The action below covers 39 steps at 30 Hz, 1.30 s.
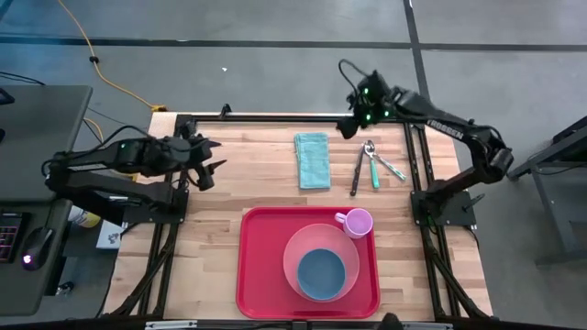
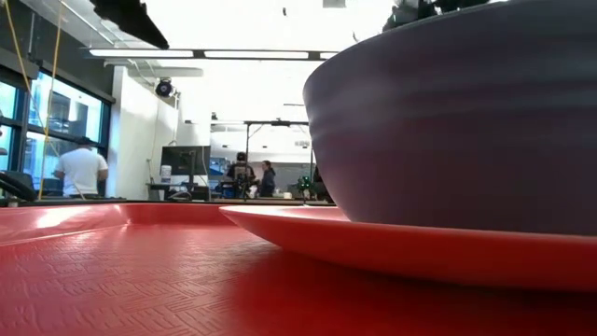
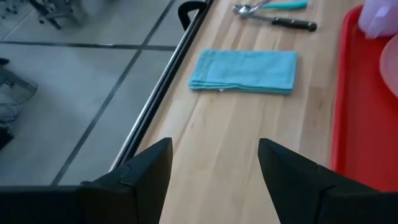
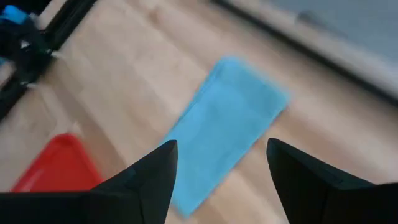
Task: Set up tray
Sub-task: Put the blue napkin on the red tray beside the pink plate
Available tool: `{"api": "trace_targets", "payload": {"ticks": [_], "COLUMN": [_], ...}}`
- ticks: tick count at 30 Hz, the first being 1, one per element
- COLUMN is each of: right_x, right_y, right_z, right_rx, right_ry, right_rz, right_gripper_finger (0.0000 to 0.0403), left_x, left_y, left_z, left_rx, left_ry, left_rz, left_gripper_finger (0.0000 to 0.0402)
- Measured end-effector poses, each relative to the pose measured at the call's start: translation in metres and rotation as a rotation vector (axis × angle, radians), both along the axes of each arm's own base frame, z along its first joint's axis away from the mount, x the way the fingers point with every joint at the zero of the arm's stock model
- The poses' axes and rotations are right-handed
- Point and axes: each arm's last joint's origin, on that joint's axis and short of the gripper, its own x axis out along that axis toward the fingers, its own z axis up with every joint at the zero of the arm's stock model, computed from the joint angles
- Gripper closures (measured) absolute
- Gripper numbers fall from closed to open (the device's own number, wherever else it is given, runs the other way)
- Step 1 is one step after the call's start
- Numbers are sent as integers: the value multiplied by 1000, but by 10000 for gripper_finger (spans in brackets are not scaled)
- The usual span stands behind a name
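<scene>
Filling the low view, a dark blue-grey bowl (image 2: pixel 457 112) sits on a pink plate (image 2: pixel 410 245), which rests on the red tray (image 2: pixel 121 280), whose plastic floor has a fine woven-pattern texture; people stand far off in the room behind.

From above, the tray (image 1: pixel 261 275) lies on the wooden bench (image 1: pixel 229 192) at its near middle, rectangular with rounded corners, long axis running left to right. It carries the plate, the bowl and a pink mug (image 1: pixel 356 222). Beyond it lie a folded teal cloth (image 1: pixel 312 160) and cutlery (image 1: pixel 370 163). White lettering on the right arm is too small to read surely.

Left wrist view: the left gripper (image 3: pixel 214 165) hovers over bare wood, fingers apart, empty.

Right wrist view: the right gripper (image 4: pixel 222 165) hangs above the cloth, fingers spread, empty.
</scene>
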Motion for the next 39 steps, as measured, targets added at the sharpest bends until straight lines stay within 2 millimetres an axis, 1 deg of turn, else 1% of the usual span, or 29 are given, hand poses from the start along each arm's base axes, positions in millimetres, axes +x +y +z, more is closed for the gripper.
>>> {"api": "trace_targets", "payload": {"ticks": [2,5,8,10,12,16,22,30,34,39], "right_x": [-1,-3,-6,-7,-9,-11,2,23,23,23], "right_y": [4,12,21,24,24,24,21,9,2,-2], "right_z": [-25,-55,-80,-91,-97,-106,-114,-124,-134,-140], "right_rx": [87,157,189,209,217,223,237,267,306,339], "right_ry": [-46,-67,-62,-82,-97,-49,-24,5,48,72], "right_rz": [22,42,35,18,-7,-39,-20,-12,-36,-58], "right_gripper_finger": [175,175,175,175,175,175,175,175,175,175], "left_x": [-3,-3,0,3,5,10,16,18,18,18], "left_y": [-2,-3,-4,-5,-5,-4,-4,-5,-5,-5], "left_z": [-1,0,2,3,3,5,5,6,6,6], "left_rx": [-6,-9,-10,-3,2,5,23,22,22,6], "left_ry": [-14,-30,-50,-61,-64,-86,-88,-98,-97,-98], "left_rz": [-3,-8,-22,-36,-42,-43,-55,-57,-57,-83], "left_gripper_finger": [133,133,133,133,133,133,133,133,133,133]}}
